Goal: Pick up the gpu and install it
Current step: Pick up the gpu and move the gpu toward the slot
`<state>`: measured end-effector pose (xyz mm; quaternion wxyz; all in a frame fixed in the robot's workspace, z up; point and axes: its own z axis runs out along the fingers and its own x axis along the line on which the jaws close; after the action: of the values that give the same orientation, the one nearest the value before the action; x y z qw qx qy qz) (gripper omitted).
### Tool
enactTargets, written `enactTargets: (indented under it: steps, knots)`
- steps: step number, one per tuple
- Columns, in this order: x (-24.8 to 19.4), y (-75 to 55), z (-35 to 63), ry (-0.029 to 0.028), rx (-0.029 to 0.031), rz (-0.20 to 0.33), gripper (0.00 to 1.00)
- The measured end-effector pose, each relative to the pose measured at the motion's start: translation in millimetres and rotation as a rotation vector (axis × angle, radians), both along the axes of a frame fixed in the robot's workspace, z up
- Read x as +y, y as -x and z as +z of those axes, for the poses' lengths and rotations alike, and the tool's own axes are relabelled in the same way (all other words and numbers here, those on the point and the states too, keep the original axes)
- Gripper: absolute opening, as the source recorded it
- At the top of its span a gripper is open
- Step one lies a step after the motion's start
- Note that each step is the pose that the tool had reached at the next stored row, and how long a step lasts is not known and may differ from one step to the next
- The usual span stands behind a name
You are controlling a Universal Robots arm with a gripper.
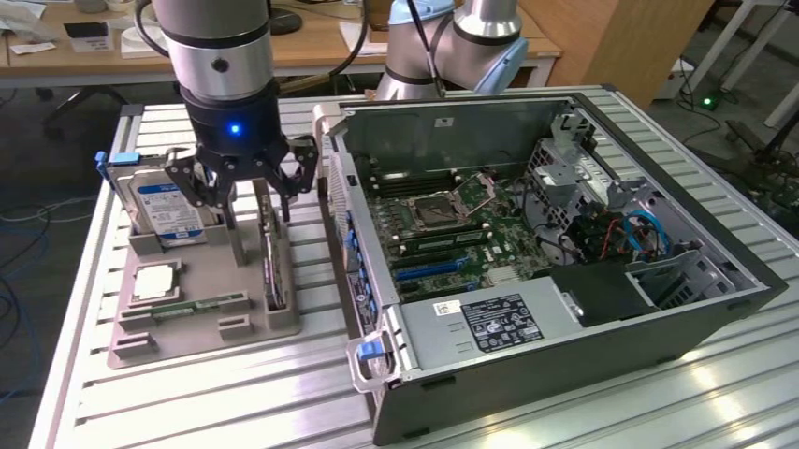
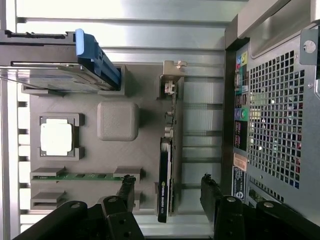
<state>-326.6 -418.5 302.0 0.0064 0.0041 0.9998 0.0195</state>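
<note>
gripper (image 1: 247, 200): released, jaws spread wide over the gpu (image 2: 166, 186)
gpu: standing on edge in grey tray (image 1: 175, 332)

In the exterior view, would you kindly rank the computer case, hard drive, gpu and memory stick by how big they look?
1. computer case
2. hard drive
3. gpu, seen edge-on, so it looks slim
4. memory stick

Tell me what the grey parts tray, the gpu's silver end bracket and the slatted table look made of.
Grey blocky parts tray: matte plastic, possibly 3D-printed; dull even grey, no glare. Silver end bracket of the thin black-edged gpu card: likely bare sheet metal; thin bent tab, pale sheen. Slatted silver table: looks like brushed aluminium profile; streaky reflections along its grooves.
</note>
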Motion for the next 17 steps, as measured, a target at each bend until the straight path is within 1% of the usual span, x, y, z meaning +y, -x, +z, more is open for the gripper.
enactTargets:
  steps: [17]
  knots:
    - [-0.1, -0.2, -6.0, 0.0001, 0.0002, 0.000, 0.65]
